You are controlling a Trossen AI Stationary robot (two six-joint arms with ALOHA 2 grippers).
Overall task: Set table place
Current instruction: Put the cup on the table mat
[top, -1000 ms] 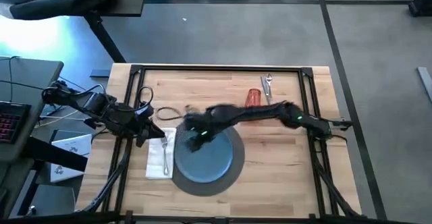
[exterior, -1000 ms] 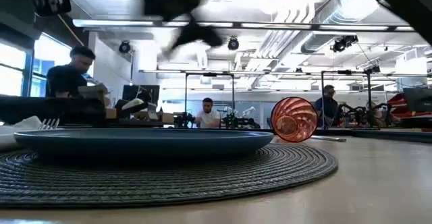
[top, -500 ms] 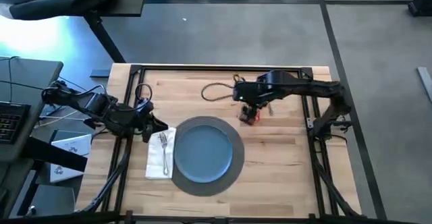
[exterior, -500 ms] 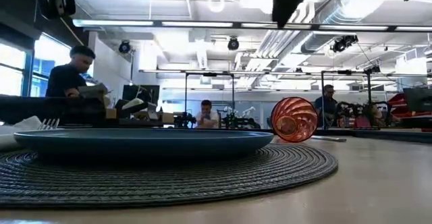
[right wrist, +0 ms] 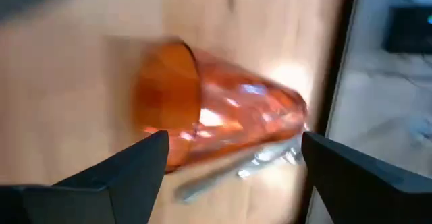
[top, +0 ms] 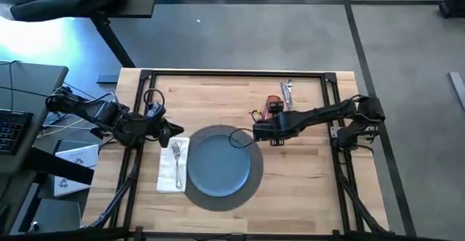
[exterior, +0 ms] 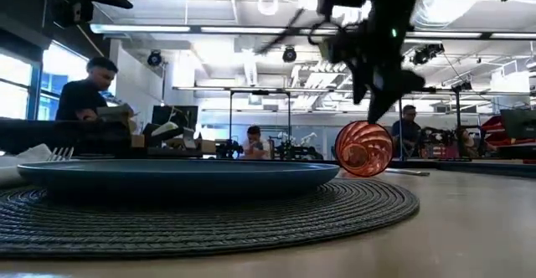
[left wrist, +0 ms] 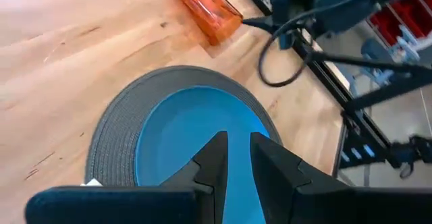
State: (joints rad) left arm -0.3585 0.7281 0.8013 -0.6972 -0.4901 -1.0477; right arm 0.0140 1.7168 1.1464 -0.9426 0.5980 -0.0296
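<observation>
On the table [top: 305, 176], a blue plate [top: 219, 165] sits on a round dark grey mat [top: 219, 204]. Left of it a white napkin [top: 166, 177] lies with a silver fork [top: 176, 162] on it. An orange tumbler [top: 274, 104] lies on its side at the far right, with silver cutlery [top: 288, 92] beside it. My right gripper [top: 270, 131] hangs open just near of and above the tumbler [right wrist: 216, 126], touching nothing. My left gripper [top: 174, 131] hovers over the napkin's far end, fingers [left wrist: 219, 156] a narrow gap apart, with nothing between them.
A black rail frame [top: 232, 75] runs along the table's edges. Bare wood lies right of the mat [top: 312, 168]. A grey desk with a keyboard [top: 11, 128] stands off the table's left. People sit in the room beyond the far edge [exterior: 255, 140].
My right gripper has left the plate, swung to the far side over the tumbler, then come back a little toward the near edge, now pointing down beside the tumbler. The tumbler, plate and fork have stayed in place.
</observation>
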